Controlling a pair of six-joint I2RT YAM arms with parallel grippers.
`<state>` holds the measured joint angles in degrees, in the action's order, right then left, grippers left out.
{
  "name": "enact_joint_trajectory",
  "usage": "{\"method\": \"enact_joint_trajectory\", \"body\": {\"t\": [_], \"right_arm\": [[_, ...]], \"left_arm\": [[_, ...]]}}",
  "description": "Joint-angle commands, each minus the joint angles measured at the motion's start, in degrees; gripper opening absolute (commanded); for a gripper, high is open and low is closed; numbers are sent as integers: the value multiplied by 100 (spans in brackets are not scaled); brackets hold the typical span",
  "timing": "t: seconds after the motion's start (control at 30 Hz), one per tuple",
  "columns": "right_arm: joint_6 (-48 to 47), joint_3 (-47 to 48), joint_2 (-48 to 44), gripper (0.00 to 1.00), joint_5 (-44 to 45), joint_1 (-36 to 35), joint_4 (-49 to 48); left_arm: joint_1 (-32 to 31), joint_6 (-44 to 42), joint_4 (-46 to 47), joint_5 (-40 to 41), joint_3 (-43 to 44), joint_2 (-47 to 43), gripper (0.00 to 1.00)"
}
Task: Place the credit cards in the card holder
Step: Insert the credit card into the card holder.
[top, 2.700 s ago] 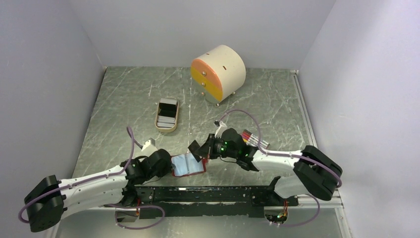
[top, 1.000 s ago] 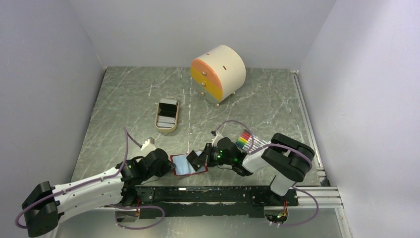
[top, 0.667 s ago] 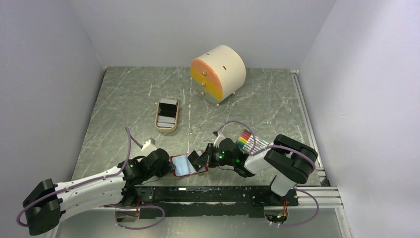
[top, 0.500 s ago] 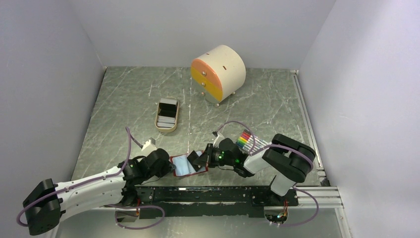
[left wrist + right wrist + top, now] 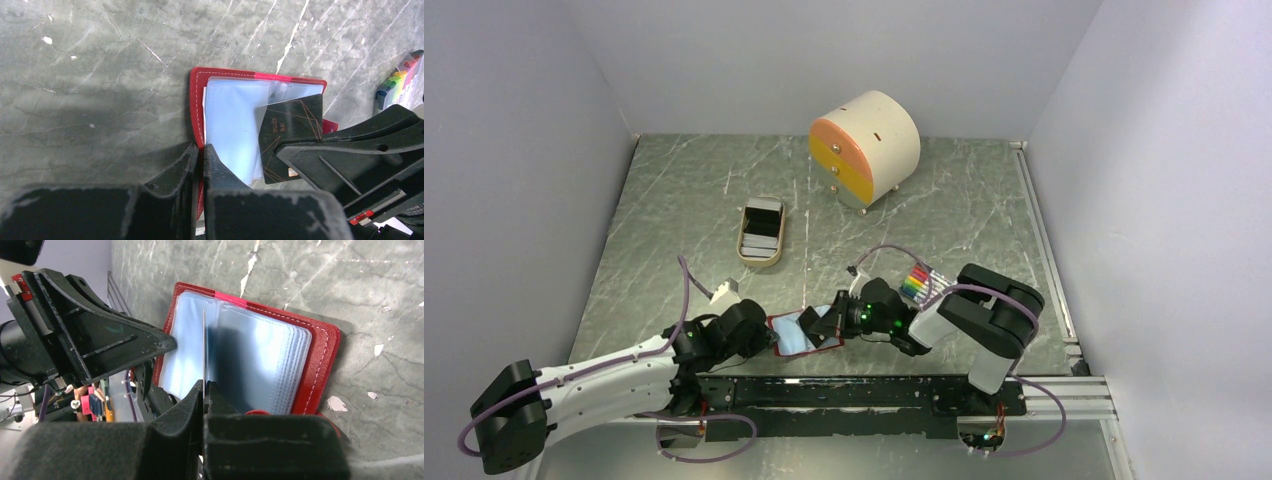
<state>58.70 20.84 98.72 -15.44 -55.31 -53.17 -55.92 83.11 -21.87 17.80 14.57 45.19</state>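
The red card holder [image 5: 796, 334] lies open near the table's front edge, its pale blue pockets [image 5: 231, 117] facing up. My left gripper [image 5: 200, 148] is shut on the holder's red left edge [image 5: 196, 102]. My right gripper [image 5: 204, 384] is shut on a dark credit card [image 5: 291, 131] with thin gold lines. That card shows edge-on [image 5: 204, 342] in the right wrist view, standing over the pockets [image 5: 260, 355]. In the top view the right gripper [image 5: 828, 321] sits at the holder's right side and the left gripper [image 5: 767, 341] at its left. More credit cards [image 5: 762, 224] lie in the tan tray.
A tan oval tray [image 5: 746, 253] sits at mid-left of the table. A round cream drawer unit [image 5: 866, 148] with orange and yellow fronts stands at the back. A bundle of rainbow-coloured sticks [image 5: 918, 281] lies just behind the right arm's wrist.
The right arm has folded back and carried the dark card down onto the open holder. The left gripper keeps its hold on the red edge.
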Motion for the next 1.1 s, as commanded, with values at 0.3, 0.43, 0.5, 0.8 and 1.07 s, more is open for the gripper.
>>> {"method": "enact_joint_trajectory", "body": {"t": [0.3, 0.43, 0.5, 0.8, 1.07], "right_arm": [[187, 189, 76, 41, 167, -28, 176], [-190, 266, -394, 48, 411, -23, 1128], [-412, 400, -580, 49, 519, -24, 1651], [-658, 473, -816, 42, 611, -22, 2101], [-309, 317, -707, 43, 310, -33, 1638]], "left_arm": [[37, -223, 76, -100, 187, 154, 10], [37, -232, 84, -93, 196, 149, 10], [37, -242, 86, -86, 189, 133, 10], [37, -282, 59, -80, 197, 115, 10], [37, -309, 142, -99, 214, 183, 10]]}}
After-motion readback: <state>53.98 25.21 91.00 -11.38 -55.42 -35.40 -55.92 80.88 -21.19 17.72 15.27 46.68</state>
